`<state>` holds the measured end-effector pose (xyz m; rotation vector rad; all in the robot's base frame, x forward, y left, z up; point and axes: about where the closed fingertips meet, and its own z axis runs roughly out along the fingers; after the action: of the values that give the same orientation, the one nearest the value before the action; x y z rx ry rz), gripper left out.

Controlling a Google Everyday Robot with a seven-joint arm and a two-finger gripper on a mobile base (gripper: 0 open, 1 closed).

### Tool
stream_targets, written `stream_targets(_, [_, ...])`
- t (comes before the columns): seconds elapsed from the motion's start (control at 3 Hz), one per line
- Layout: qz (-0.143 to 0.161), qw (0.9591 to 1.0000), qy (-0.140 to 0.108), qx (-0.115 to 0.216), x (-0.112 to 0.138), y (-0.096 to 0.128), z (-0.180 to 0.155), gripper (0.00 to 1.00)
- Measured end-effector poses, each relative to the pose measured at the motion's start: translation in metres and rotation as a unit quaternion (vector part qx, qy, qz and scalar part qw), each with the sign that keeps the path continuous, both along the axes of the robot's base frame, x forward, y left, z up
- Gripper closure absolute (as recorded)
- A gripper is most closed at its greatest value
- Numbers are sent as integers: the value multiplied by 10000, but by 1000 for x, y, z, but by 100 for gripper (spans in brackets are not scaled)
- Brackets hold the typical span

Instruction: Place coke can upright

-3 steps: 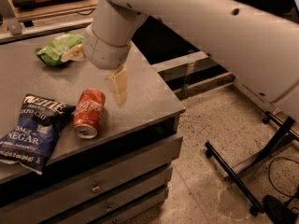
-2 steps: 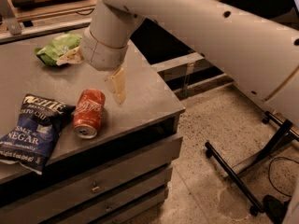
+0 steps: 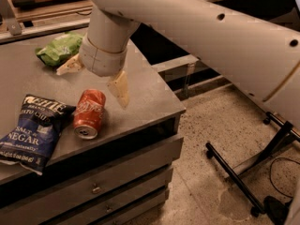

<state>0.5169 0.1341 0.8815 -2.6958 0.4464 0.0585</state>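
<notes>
The coke can [image 3: 89, 113] is red with white script and lies on its side on the grey cabinet top [image 3: 145, 95], its silver top facing the front edge. My gripper [image 3: 94, 77] hangs from the big white arm just above and behind the can. It is open and empty: one cream finger [image 3: 70, 65] points left and the other finger [image 3: 119, 88] hangs down just right of the can's far end. Neither finger touches the can.
A blue chip bag [image 3: 33, 132] lies just left of the can. A green chip bag [image 3: 58, 48] lies at the back left. The cabinet's right edge drops to a speckled floor with a black metal stand [image 3: 243, 182]. Drawers [image 3: 93, 189] are below the top.
The gripper has barely moved, and its second finger still shows on the left. The can and both bags have not moved.
</notes>
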Motion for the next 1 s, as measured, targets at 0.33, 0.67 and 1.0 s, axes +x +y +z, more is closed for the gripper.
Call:
stream_targets(0.33, [532,9973,-165,-473,-19,0,-15,0])
stream_targets(0.67, [920,9922,-312,-780,-33,4,-25,0])
stream_targets(1.0, [1247,9856,-497,-1027,-44,6,-27,0])
